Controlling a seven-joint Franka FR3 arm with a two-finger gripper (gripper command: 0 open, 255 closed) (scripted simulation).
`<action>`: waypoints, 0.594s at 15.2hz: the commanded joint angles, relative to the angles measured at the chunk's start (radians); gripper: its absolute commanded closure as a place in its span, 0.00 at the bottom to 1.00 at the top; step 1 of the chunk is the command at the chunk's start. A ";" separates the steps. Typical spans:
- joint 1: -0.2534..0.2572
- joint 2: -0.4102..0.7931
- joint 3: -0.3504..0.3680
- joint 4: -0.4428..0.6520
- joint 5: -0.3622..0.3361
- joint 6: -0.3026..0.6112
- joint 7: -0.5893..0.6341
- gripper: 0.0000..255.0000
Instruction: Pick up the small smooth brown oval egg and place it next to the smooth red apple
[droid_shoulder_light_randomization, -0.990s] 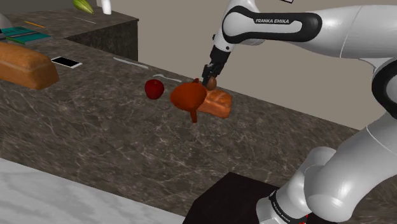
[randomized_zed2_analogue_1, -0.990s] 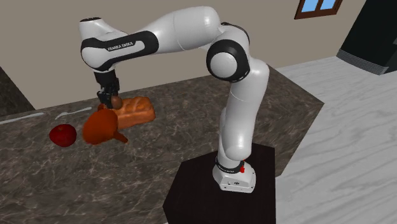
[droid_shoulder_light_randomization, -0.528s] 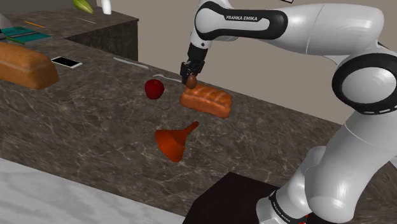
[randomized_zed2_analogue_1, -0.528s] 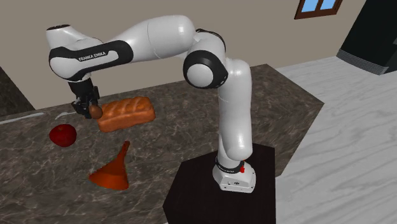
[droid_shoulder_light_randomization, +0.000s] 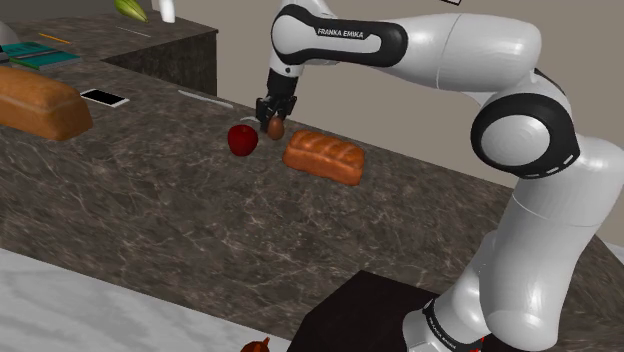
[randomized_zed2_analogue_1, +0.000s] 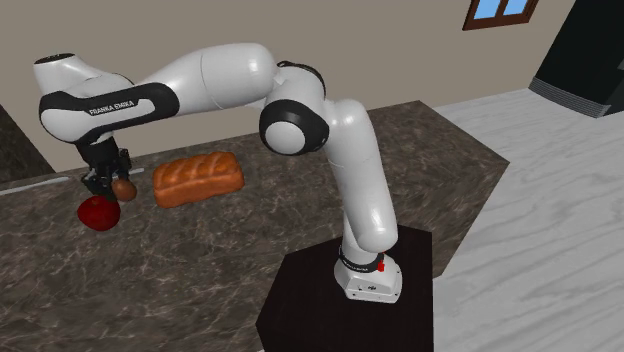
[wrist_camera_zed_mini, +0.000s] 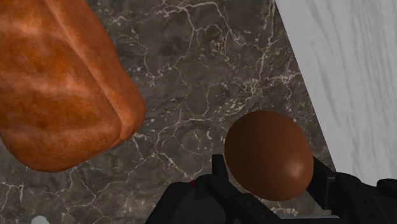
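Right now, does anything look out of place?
Yes. A red-brown bit lies on the floor by the stand, likely the funnel that was on the counter a moment ago. The egg is held beside the apple.

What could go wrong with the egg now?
The egg is round and smooth, so once the gripper lets go it may roll along the counter. The gripper hangs very close to the apple, so lowering could nudge it away.

On the bench (droid_shoulder_light_randomization: 150, 210), the apple (droid_shoulder_light_randomization: 241, 140) lay to the shoulder view's left of the loaf (droid_shoulder_light_randomization: 322, 157). The egg (droid_shoulder_light_randomization: 274, 129), clasped in the claw (droid_shoulder_light_randomization: 272, 121), was between them, just beside the apple.
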 joint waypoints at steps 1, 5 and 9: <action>0.001 0.003 0.001 -0.021 0.001 0.025 -0.001 1.00; 0.003 0.008 0.002 -0.068 0.004 0.076 -0.006 1.00; 0.003 0.017 0.003 -0.109 0.008 0.126 -0.012 1.00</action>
